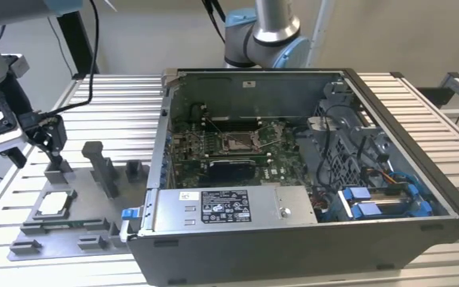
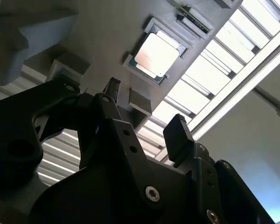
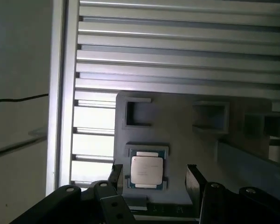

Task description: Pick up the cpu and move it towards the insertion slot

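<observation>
The cpu (image 1: pixel 54 204) is a flat silvery square lying in its recess on the grey fixture plate (image 1: pixel 22 230), at the exterior view's left. Above and slightly behind it, my gripper (image 1: pixel 36 158) hangs open with nothing between its black fingers. Both wrist views look down past the fingers at the cpu (image 3: pixel 146 171) (image 2: pixel 157 54), clear of the gripper (image 3: pixel 153 169) (image 2: pixel 144 107). The insertion slot (image 1: pixel 238 142), a silver-framed socket with a dull gold centre, sits on the green board inside the open computer case.
The open computer case (image 1: pixel 389 137) stands at the exterior view's right of the fixture, with a grey power supply (image 1: pixel 213 206) along its near wall. Upright grey blocks (image 1: pixel 102 167) rise from the fixture plate. A slatted aluminium table (image 1: pixel 118 95) lies beneath, and another arm's base (image 1: pixel 265 36) stands behind.
</observation>
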Controlling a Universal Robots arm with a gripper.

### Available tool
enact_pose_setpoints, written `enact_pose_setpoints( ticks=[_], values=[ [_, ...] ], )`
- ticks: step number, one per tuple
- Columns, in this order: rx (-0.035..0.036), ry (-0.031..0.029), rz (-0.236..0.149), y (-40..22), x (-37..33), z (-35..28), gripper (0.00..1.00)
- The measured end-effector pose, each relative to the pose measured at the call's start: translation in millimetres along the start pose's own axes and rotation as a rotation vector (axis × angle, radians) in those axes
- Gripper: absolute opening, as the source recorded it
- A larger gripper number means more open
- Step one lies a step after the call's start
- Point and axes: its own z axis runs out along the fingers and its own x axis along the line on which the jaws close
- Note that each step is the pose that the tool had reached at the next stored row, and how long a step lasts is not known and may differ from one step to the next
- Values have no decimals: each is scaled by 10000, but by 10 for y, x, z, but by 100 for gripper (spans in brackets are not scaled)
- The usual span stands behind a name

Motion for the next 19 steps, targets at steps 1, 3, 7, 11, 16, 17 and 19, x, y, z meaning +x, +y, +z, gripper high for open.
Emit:
enact_pose_setpoints(
  ticks=[1,3,7,11,16,17,19],
  values=[
    [5,-2,35,-1,10,19,100],
    [11,-5,139,-5,19,56,100],
    [13,-12,376,-16,22,116,100],
    [13,-11,378,-75,24,158,100],
    [12,-13,388,-127,26,236,100],
    [13,-12,388,-135,26,254,100],
    [14,-11,389,-161,28,286,100]
  ],
)
